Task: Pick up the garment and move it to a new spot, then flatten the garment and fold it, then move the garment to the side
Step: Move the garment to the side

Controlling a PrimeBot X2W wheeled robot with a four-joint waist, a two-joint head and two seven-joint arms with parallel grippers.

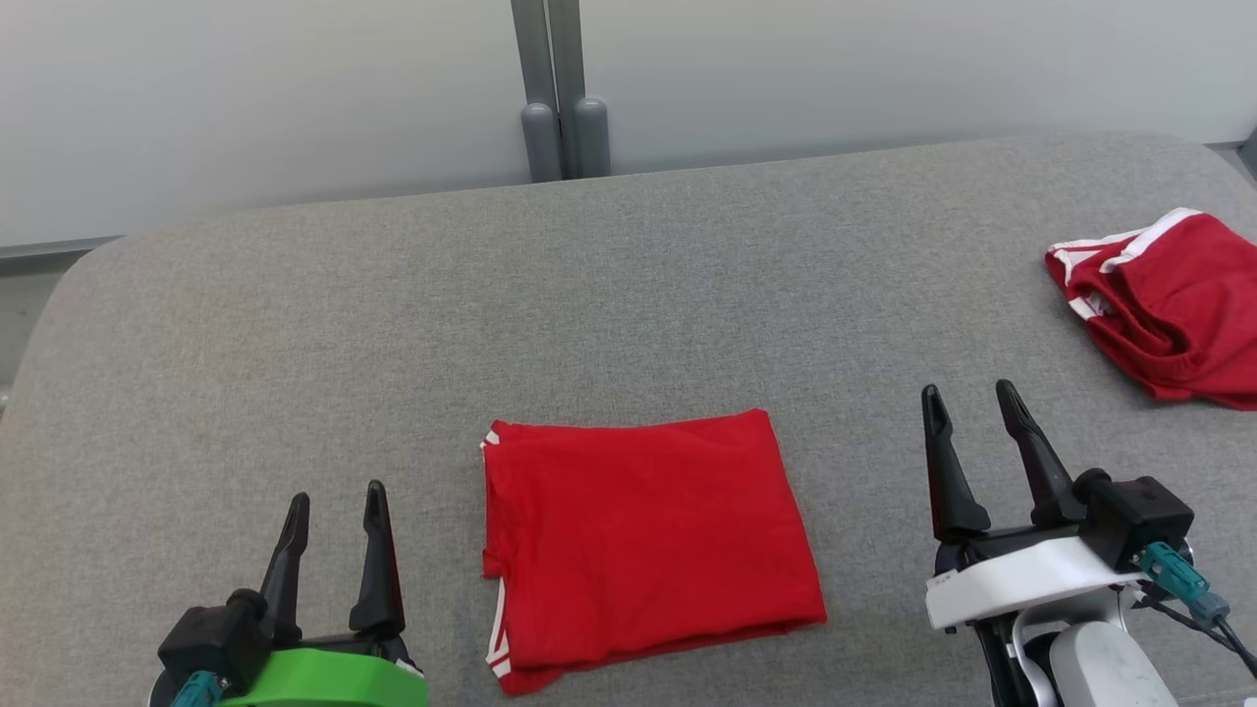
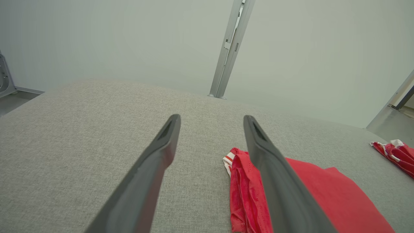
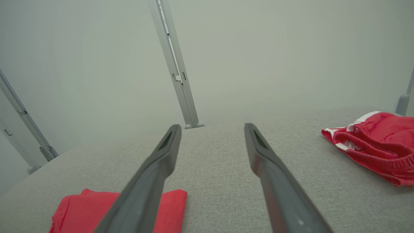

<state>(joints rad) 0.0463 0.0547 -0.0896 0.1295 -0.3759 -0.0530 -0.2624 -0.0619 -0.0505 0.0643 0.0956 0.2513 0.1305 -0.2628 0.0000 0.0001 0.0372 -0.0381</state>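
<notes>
The garment (image 1: 643, 545) lay folded into a neat red rectangle on the grey counter (image 1: 393, 324), just below the middle of the head view toward 6 o'clock. White trim showed along its 9 o'clock edge, and its layers were stacked fairly square. Judging from that, the flattening and folding looked finished and the step in hand was the last one, moving the garment to the side. The left pincer (image 1: 337, 494) sat at about 8 o'clock from the garment and the right pincer (image 1: 969, 390) at about 3 o'clock. Each had its fingers spread apart and held nothing, and both were clear of the cloth. The next move would probably call for one or both pincers to come in low at an edge, slip a finger under the whole stack and close on every layer, so the fold did not fall open as it was carried or slid. A crumpled red heap (image 1: 1169, 304) with white bands lay well apart at 2 o'clock, so the bare stretch toward 9 o'clock seemed the safer place to put it. Both cloths rested directly on the counter, not in any bin or tray.
</notes>
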